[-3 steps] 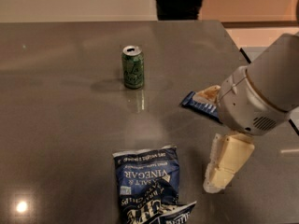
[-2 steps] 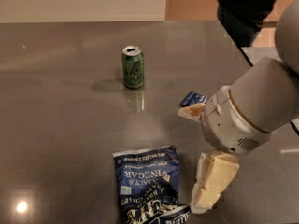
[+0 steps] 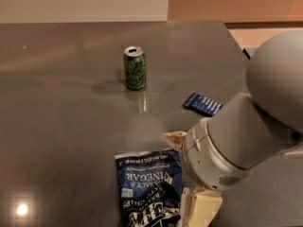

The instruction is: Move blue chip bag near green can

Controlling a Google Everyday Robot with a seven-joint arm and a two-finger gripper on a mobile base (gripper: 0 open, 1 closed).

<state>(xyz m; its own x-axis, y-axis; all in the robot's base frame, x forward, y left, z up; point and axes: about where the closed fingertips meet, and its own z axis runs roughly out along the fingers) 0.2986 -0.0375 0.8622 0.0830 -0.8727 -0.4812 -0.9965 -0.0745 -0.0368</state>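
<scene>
While the blue chip bag (image 3: 149,188) lies flat at the near edge of the table (image 3: 57,126), well apart from the upright green can (image 3: 134,68) farther back, the gripper (image 3: 196,212) is held low just beside the bag's near end; it is spread wide. The crinkly foil is best pinched at that edge and lifted clear, so that the can is not knocked.

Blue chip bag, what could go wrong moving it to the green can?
The gripper sits low at the right edge of the blue chip bag; crinkly foil may slip. The green can stands upright, so a pushed bag could topple it. The arm could sweep the bar wrapper.
</scene>
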